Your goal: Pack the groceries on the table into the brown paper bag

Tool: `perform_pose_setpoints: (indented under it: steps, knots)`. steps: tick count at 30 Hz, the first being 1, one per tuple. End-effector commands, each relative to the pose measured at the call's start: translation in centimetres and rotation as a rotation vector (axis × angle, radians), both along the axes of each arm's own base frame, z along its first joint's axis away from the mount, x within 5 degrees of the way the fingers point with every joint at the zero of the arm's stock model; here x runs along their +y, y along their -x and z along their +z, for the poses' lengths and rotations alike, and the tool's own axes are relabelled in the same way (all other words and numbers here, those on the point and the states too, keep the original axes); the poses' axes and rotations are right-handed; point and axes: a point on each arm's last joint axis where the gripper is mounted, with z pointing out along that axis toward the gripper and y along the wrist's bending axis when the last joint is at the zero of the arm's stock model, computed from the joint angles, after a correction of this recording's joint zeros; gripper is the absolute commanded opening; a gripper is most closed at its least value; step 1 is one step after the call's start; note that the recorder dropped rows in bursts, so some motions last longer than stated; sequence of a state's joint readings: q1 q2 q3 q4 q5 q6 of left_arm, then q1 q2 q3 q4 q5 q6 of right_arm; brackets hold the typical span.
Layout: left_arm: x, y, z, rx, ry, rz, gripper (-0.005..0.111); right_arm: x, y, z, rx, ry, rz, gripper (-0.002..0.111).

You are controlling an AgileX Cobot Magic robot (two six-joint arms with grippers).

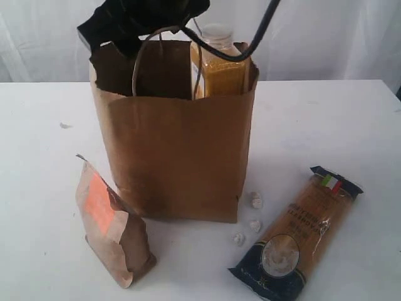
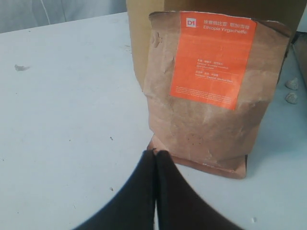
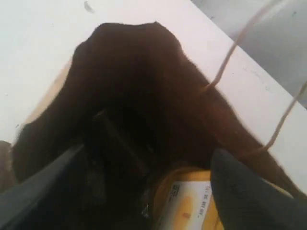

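The brown paper bag (image 1: 178, 157) stands upright mid-table. The bottle of yellow-orange granules stands inside it at the right, its cap above the rim. My right gripper (image 3: 151, 153) hangs over the bag's mouth, jaws open; the bottle (image 3: 189, 211) lies below, close to one finger (image 3: 249, 191). Its black arm (image 1: 135, 22) shows above the bag's left rim. The kraft pouch with the orange label (image 1: 113, 226) stands left of the bag. My left gripper (image 2: 155, 153) is shut and empty, tips well above the table. The pasta packet (image 1: 301, 235) lies flat at the right.
The white table (image 1: 44, 157) carries a few small white crumbs (image 1: 254, 213) between the bag and the pasta packet. A black cable (image 1: 250, 44) runs from the arm across the bag's top. The bag's paper loop handle (image 1: 135, 63) stands above its rim.
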State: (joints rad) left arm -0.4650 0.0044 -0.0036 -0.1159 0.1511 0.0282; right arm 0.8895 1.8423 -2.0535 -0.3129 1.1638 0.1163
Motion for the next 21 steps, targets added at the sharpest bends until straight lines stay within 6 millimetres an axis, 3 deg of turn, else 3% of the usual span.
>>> perform_pose_setpoints:
  steps: [1, 6, 11, 16, 21]
  knots:
    - [0.0, 0.0, -0.1, -0.002, 0.002, 0.002, 0.0, -1.6, 0.9, 3.5, -0.115, -0.085, 0.013, 0.067]
    - [0.0, 0.0, -0.1, -0.002, 0.002, 0.002, 0.0, -4.4, 3.3, 7.8, -0.208, -0.191, 0.021, 0.064]
    - [0.0, 0.0, -0.1, -0.002, 0.002, 0.002, 0.0, -8.4, 6.5, 11.7, -0.272, -0.265, 0.007, 0.062]
    - [0.0, 0.0, -0.1, -0.002, 0.002, 0.002, 0.0, -11.8, 9.3, 12.7, -0.234, -0.271, -0.017, 0.057]
    - [0.0, 0.0, -0.1, -0.002, 0.002, 0.002, 0.0, -14.8, 11.6, 12.7, -0.237, -0.325, -0.049, 0.038]
